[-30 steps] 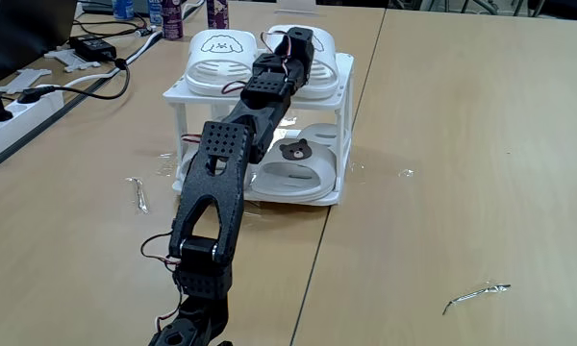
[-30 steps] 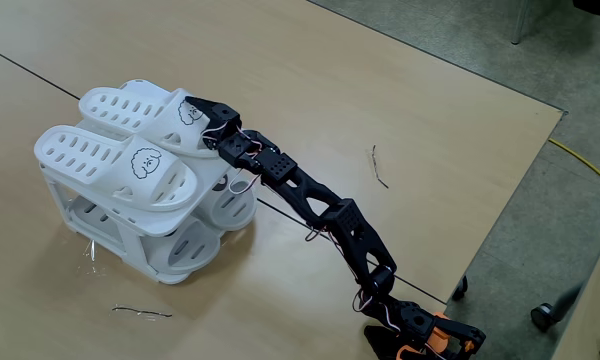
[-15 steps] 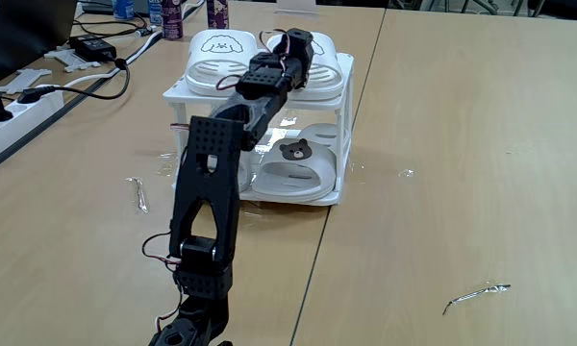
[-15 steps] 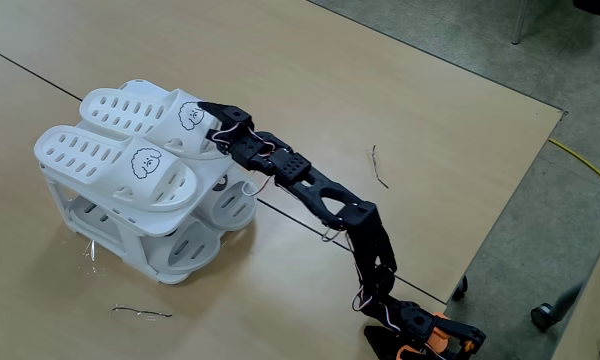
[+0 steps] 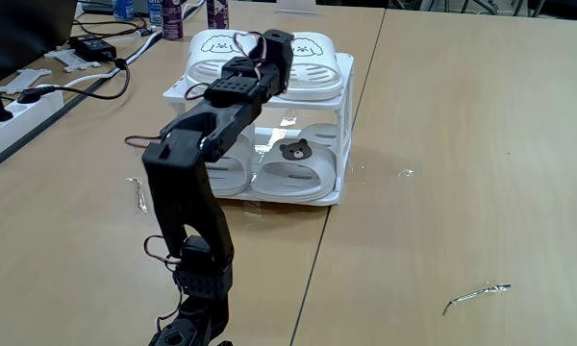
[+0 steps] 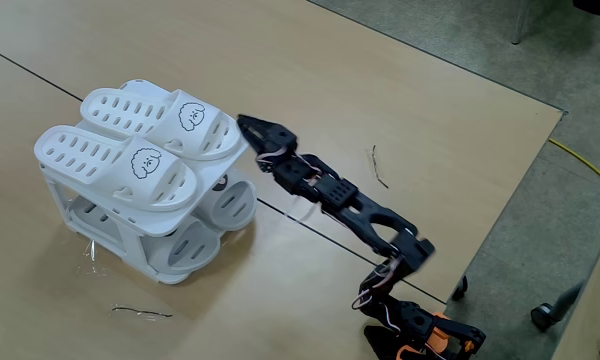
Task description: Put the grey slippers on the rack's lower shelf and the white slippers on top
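Hanging empty beside the white slippers (image 6: 140,140) — gripper (image 6: 248,123), jaws closed.

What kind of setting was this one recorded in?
Probably an office or lab: wide wooden tables pushed together, a power strip with cables and a laptop at the left of a fixed view, and grey carpet with a yellow cable.

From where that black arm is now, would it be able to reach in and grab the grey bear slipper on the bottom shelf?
Probably yes. The grey slipper sits at the rack's open front, with nothing in front of it. The tool hovers near the white slippers on top, so it would have to drop lower first.
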Motion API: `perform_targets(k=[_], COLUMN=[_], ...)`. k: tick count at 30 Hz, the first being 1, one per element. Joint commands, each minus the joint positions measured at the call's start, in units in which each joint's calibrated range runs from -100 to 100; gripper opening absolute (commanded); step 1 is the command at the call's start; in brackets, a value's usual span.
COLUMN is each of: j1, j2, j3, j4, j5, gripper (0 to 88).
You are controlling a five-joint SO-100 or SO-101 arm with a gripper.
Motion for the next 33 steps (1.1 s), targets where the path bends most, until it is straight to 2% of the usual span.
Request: perform_targets(k=[1,3,6,14,23,28,33], j1=[0.63,0.54,0.63,-0.03,-0.11,-2.99,-2.91], j2=[-14.63,-18.83,-27.58,-58.04,-78.57,-78.91,-78.82], j3=[16.04,23.17,35.89,70.26,70.08,70.08,69.99], j4=[-34.12,-47.5,-59.4,-77.0,-79.16,-92.02,-91.67], j5=[0.42,0.42,0.42,0.42,0.42,0.42,0.42], gripper=[0.6,0.6,0.6,0.6,0.6,0.6,0.6])
